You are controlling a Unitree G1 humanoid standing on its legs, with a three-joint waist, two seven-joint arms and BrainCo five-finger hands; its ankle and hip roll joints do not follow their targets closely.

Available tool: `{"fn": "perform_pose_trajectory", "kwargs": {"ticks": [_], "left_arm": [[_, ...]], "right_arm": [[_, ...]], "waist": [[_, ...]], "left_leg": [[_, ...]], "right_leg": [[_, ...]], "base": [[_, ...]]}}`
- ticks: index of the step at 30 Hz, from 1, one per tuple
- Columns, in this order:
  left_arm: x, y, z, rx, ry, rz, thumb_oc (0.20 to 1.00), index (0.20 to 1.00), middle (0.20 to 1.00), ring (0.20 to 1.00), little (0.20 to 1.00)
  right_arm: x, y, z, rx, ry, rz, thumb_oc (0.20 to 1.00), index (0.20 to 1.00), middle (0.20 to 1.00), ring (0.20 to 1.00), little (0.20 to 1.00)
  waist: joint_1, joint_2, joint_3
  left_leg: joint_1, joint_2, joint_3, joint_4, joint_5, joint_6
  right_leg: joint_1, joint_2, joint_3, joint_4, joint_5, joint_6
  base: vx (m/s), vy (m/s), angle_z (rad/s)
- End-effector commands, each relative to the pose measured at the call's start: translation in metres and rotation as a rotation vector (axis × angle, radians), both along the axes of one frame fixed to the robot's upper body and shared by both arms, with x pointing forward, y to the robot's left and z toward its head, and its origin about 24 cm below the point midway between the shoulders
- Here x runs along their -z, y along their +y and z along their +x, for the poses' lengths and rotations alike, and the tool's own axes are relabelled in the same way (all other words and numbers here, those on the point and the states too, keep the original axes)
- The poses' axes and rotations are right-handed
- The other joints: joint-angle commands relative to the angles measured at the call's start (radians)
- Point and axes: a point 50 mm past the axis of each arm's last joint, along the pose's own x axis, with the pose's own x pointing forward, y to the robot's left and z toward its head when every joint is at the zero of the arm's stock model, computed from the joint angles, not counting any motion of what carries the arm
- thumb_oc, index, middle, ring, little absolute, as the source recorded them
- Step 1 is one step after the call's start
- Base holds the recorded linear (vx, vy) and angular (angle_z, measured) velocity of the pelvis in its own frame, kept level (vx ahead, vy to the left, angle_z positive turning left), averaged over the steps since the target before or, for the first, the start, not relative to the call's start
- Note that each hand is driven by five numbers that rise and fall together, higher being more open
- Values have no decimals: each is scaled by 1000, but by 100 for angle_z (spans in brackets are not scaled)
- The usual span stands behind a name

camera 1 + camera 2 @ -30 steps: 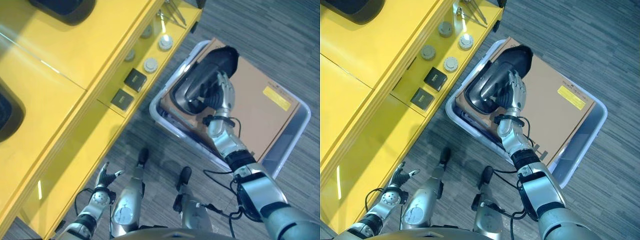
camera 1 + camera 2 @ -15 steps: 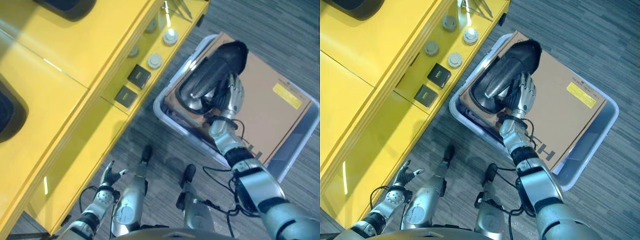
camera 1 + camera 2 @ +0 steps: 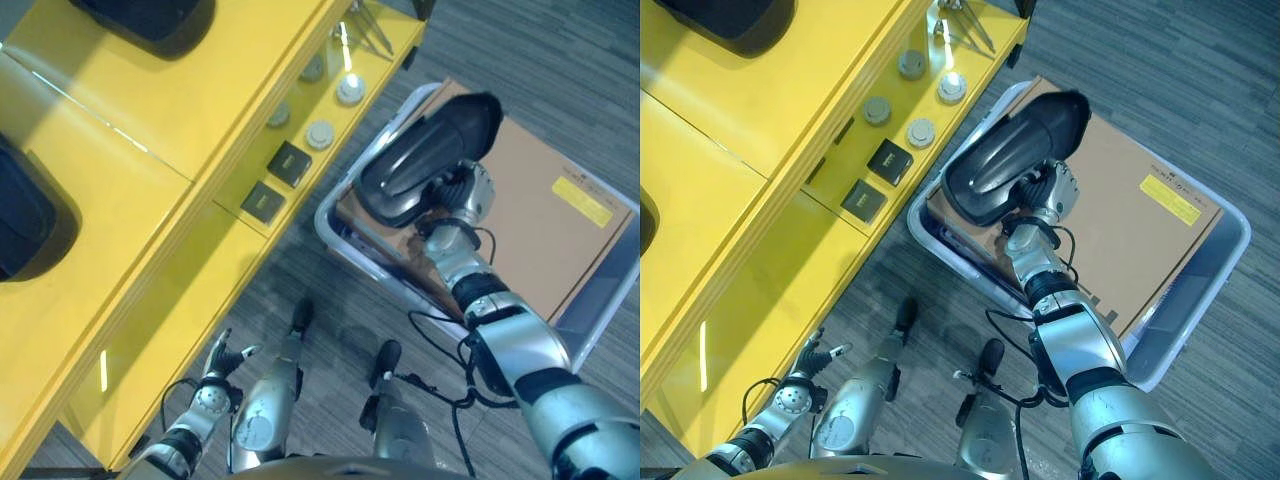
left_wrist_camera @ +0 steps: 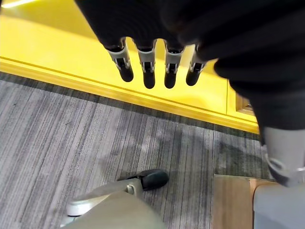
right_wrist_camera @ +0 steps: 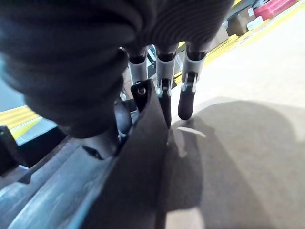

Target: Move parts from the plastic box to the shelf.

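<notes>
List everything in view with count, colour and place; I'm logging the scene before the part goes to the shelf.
Black part: one, long moulded shell, over the plastic box, held by the right hand.
Plastic box: one, pale translucent, on the floor beside the shelf.
Cardboard box: one, brown with a yellow label, lying in the plastic box.
Shelf: one, yellow, on the robot's left.
Round parts: four, grey-white, on a lower shelf level.
Square parts: two, dark, beside the round parts.
Dark moulded parts: two, on the shelf's upper surface.
Carpet floor: grey.
Right hand: fingers curled round the black part.
Left hand: low by the shelf, fingers straight.
</notes>
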Motion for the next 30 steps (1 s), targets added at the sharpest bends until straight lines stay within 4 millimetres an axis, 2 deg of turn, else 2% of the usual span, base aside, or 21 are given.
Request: {"fn": "perform_pose_trajectory", "kwargs": {"ticks": [1, 2, 3, 5, 9, 12, 15, 17, 19, 20, 21, 22, 23, 24, 26, 27, 28, 30], "left_arm": [[3, 0, 0, -11, 27, 9, 1000, 1000, 1000, 1000, 1000], [3, 0, 0, -12, 27, 9, 1000, 1000, 1000, 1000, 1000], [3, 2, -1, -8, 23, 4, 1000, 1000, 1000, 1000, 1000], [3, 3, -1, -6, 23, 3, 1000, 1000, 1000, 1000, 1000], [3, 15, -4, -14, 28, 5, 1000, 1000, 1000, 1000, 1000], [0, 19, -4, -17, 6, -9, 1000, 1000, 1000, 1000, 1000], [-8, 23, 2, -18, -38, -17, 1000, 1000, 1000, 1000, 1000], [-21, 26, 12, -6, -119, -40, 1000, 1000, 1000, 1000, 1000], [-47, 29, 31, -12, -258, -102, 1000, 1000, 1000, 1000, 1000], [-47, 29, 31, -12, -258, -102, 1000, 1000, 1000, 1000, 1000], [-78, 29, 49, 21, -400, -141, 1000, 1000, 1000, 1000, 1000], [-86, 29, 52, 34, -433, -155, 1000, 1000, 1000, 1000, 1000], [-86, 29, 52, 34, -432, -155, 1000, 1000, 1000, 1000, 1000], [-116, 26, 63, 68, -555, -199, 1000, 1000, 1000, 1000, 1000], [-121, 26, 64, 74, -566, -211, 1000, 1000, 1000, 1000, 1000], [-138, 23, 73, 84, -636, -255, 1000, 1000, 1000, 1000, 1000], [-148, 18, 81, 104, -662, -274, 1000, 1000, 1000, 1000, 1000], [-156, 13, 85, 123, -691, -276, 1000, 1000, 1000, 1000, 1000]], "right_arm": [[33, 1, -7, -46, 159, -48, 200, 200, 200, 200, 200], [33, 1, -7, -46, 159, -48, 200, 200, 200, 200, 200], [39, -20, -12, -12, 248, -126, 200, 200, 200, 200, 200], [40, -27, -14, 7, 268, -141, 200, 200, 200, 200, 200], [38, -72, -26, 75, 406, -309, 200, 200, 200, 200, 200], [35, -83, -31, 69, 447, -403, 200, 200, 200, 200, 200], [29, -86, -30, 47, 451, -476, 200, 200, 200, 200, 200], [22, -90, -30, 28, 457, -543, 200, 200, 200, 200, 200], [9, -87, -27, -20, 429, -627, 200, 200, 200, 200, 200], [9, -87, -27, -20, 429, -627, 200, 200, 200, 200, 200], [1, -85, -27, -53, 407, -691, 200, 200, 200, 200, 200], [-1, -82, -26, -72, 399, -706, 200, 200, 200, 200, 200], [-1, -82, -26, -73, 400, -706, 200, 200, 200, 200, 200], [-8, -78, -25, -90, 376, -729, 200, 200, 200, 200, 200], [-7, -75, -25, -109, 374, -735, 200, 200, 200, 200, 200], [-16, -66, -23, -133, 323, -751, 200, 200, 200, 200, 200], [-12, -61, -23, -148, 306, -696, 200, 200, 200, 200, 200], [-7, -57, -24, -158, 283, -625, 200, 200, 200, 200, 200]], "waist": [[5, -37, -20], [4, -37, -19], [6, -42, -27], [6, -43, -30], [0, -60, -55], [-5, -71, -72], [-11, -76, -84], [-16, -80, -99], [-20, -84, -118], [-20, -84, -118], [-23, -86, -135], [-25, -87, -141], [-25, -88, -141], [-28, -89, -158], [-30, -92, -161], [-35, -94, -165], [-47, -99, -184], [-52, -102, -189]], "left_leg": [[-5, 12, 6, -7, -85, -27], [-4, 13, 6, -7, -85, -27], [3, 16, 6, -7, -87, -29], [6, 17, 5, -7, -89, -30], [40, 25, 18, -1, -100, -30], [63, 30, 28, 3, -109, -30], [80, 36, 38, 4, -114, -31], [100, 40, 44, 4, -119, -32], [128, 47, 51, 7, -124, -35], [129, 47, 51, 6, -124, -35], [149, 52, 55, 8, -128, -38], [159, 54, 56, 8, -129, -39], [161, 54, 56, 8, -130, -39], [182, 60, 58, 9, -134, -42], [192, 62, 60, 9, -136, -42], [208, 68, 64, 10, -141, -45], [220, 78, 70, 10, -141, -47], [230, 82, 74, 9, -143, -49]], "right_leg": [[-1, -77, 44, -5, -17, 64], [-1, -77, 44, -5, -18, 64], [10, -76, 40, -5, -21, 64], [14, -75, 38, -5, -22, 64], [44, -69, 40, -3, -30, 63], [65, -67, 42, 1, -39, 60], [77, -65, 42, 3, -46, 59], [94, -64, 42, 5, -53, 57], [122, -63, 38, 14, -65, 55], [123, -63, 38, 14, -65, 55], [142, -60, 35, 20, -77, 51], [152, -58, 34, 22, -81, 50], [153, -58, 34, 21, -81, 50], [175, -54, 30, 23, -93, 46], [185, -53, 32, 24, -95, 45], [196, -48, 40, 30, -106, 43], [204, -41, 46, 31, -112, 37], [209, -37, 49, 32, -115, 35]], "base": [[0, 0, 0], [14, -35, 2], [7, -40, 3], [5, -33, 5], [3, -38, 7], [10, -43, -3], [2, -30, -13], [25, -62, -13], [20, -73, -8], [33, -78, -9], [40, -71, -10], [40, -72, -7], [40, -69, -1], [39, -64, 0], [25, -59, -3], [14, -78, -4], [15, -79, -10], [20, -39, -10]]}}
